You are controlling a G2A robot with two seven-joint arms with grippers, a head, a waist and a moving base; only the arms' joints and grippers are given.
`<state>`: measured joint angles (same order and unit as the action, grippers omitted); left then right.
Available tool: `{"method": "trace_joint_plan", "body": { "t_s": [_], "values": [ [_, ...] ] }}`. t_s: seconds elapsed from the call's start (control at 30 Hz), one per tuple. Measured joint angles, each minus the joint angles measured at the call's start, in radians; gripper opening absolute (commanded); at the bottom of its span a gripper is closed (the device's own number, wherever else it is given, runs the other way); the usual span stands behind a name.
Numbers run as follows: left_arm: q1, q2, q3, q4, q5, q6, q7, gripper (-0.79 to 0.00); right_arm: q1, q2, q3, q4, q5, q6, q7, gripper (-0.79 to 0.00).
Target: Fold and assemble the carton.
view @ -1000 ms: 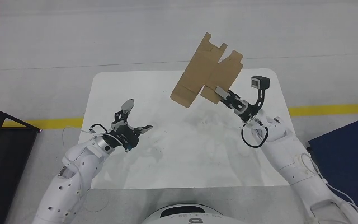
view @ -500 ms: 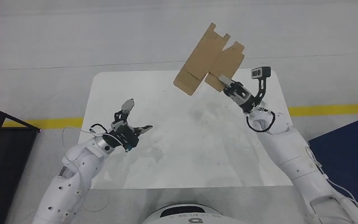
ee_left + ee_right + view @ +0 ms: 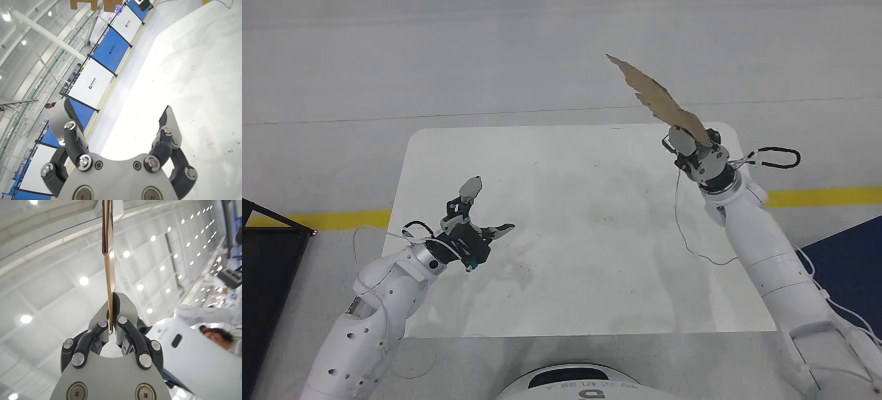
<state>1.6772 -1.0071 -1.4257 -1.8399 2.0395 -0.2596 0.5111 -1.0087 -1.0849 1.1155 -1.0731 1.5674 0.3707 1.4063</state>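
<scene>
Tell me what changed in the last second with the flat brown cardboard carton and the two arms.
The right gripper, still shut on the flat brown cardboard carton, swung it toward the far right corner of the white table and twisted it; the top view now sees it nearly edge-on. The left gripper stayed open over the table, unmoved.

The carton (image 3: 109,275) (image 3: 111,2) is cut off at the edge in both wrist views

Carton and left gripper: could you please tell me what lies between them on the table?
Nothing: the top view shows bare white table from the open left gripper across to the flat carton clamped in the right gripper.
</scene>
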Motion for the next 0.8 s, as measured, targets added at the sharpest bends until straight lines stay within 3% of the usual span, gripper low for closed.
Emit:
{"method": "trace_joint_plan", "body": {
  "t_s": [0.47, 0.57, 0.7, 0.8],
  "values": [
    [0.0, 0.0, 0.0, 0.0, 0.0, 0.0, 0.0, 0.0, -0.011, -0.003, -0.008, -0.011, 0.008, 0.024, -0.021, -0.785],
    [0.0, 0.0, 0.0, 0.0, 0.0, 0.0, 0.0, 0.0, -0.045, -0.01, -0.023, -0.084, 0.15, 0.17, -0.138, -0.785],
    [0.0, 0.0, 0.0, 0.0, 0.0, 0.0, 0.0, 0.0, -0.084, -0.002, -0.02, -0.194, 0.549, 0.467, -0.428, -0.785],
    [0.0, 0.0, 0.0, 0.0, 0.0, 0.0, 0.0, 0.0, -0.103, 0.0, -0.027, -0.196, 0.817, 0.628, -0.62, -0.785]
  ]
}}
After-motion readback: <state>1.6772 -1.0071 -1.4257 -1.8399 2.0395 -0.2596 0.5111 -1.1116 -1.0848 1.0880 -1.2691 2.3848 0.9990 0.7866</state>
